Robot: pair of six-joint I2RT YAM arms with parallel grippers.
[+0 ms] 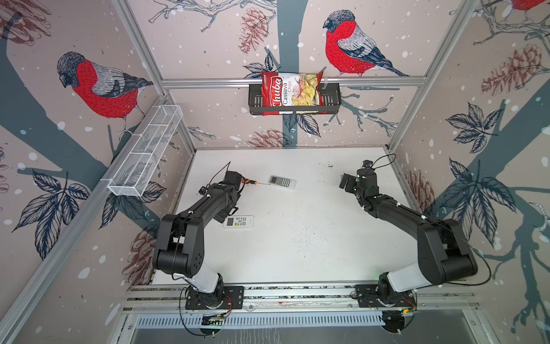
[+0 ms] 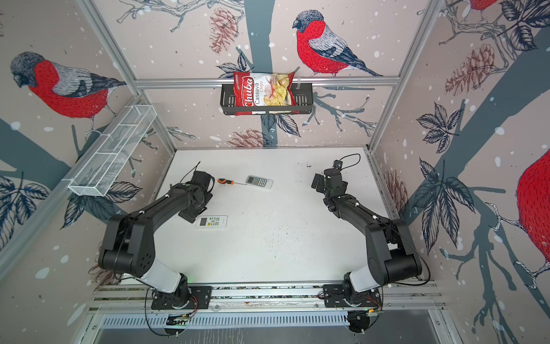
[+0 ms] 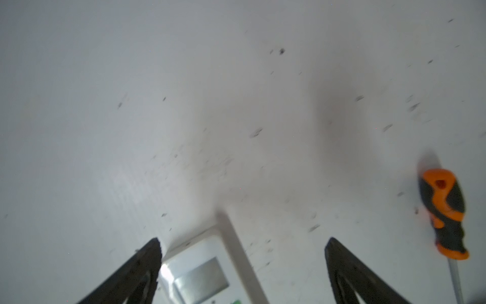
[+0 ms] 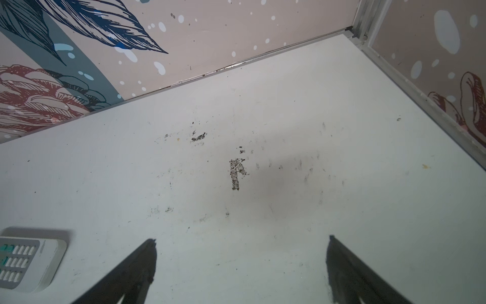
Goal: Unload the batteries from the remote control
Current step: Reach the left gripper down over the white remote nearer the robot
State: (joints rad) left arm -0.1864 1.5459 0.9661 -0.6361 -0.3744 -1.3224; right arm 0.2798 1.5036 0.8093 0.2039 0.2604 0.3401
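Two white remote controls lie face up on the table point(image 1: 297, 256). No batteries show in any view. By judgement the cells sit inside, behind covers on the hidden undersides.

Far left: a wire basket point(image 1: 145, 152) hangs on the side wall, well apart from the work.

Left side: the left claw point(image 3: 243, 240) stands wide and holds nothing. The near remote control point(image 1: 238, 222) lies just below and beside it. In the left wrist view its display end point(image 3: 200, 265) sits between the two fingers, close against one fingertip. Contact cannot be confirmed. In both top views its long axis runs across the table, display end toward the left arm and keypad end toward the middle.

Centre: an orange-and-black screwdriver point(image 2: 230, 181) lies flat, handle toward the left arm. Its tip points at the far remote control point(image 1: 282, 182) and is at or just short of its display end. That remote also lies across the table, slightly slanted.

Right side: the right claw point(image 4: 242, 239) is wide, holds nothing and hangs over bare table. Only the far remote's keypad end point(image 4: 26, 260) shows at the edge of its wrist view.

Finding: the left arm is plainly nearer the near remote. A grasp across its short width looks feasible, and the remote must be turned over to reach the cover.
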